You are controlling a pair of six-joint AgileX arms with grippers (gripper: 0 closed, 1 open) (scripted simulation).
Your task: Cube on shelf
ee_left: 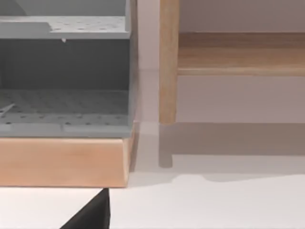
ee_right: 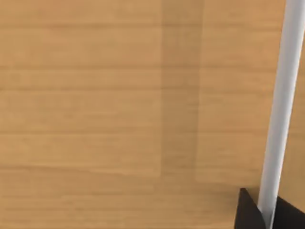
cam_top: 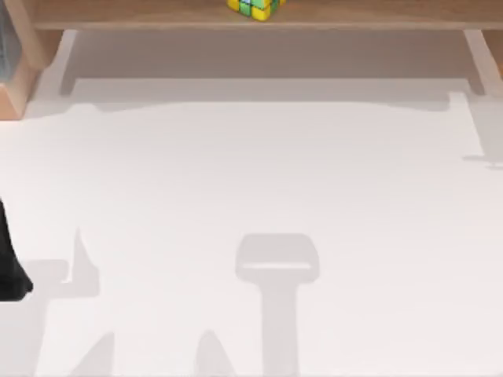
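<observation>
The cube (cam_top: 253, 7), yellow and green with dark grid lines, sits on the shelf (cam_top: 141, 14), the long light-brown board at the far edge of the table, near its middle. No gripper touches it. A dark part of my left arm (cam_top: 11, 267) stays at the table's left edge. The left wrist view has a dark corner of my left gripper (ee_left: 90, 217) low over the table, facing the shelf's pale upright (ee_left: 167, 62) and board (ee_left: 238, 52). The right wrist view looks at wooden planks away from the shelf, with a dark part of my right gripper (ee_right: 252, 212) at the edge.
A grey perforated rack (ee_left: 62, 109) on a wooden base (ee_left: 62, 162) stands at the far left, next to the shelf. Pale supports (cam_top: 59, 67) (cam_top: 479, 59) hold the board above the white table (cam_top: 251, 181). A white bar (ee_right: 281, 95) crosses the right wrist view.
</observation>
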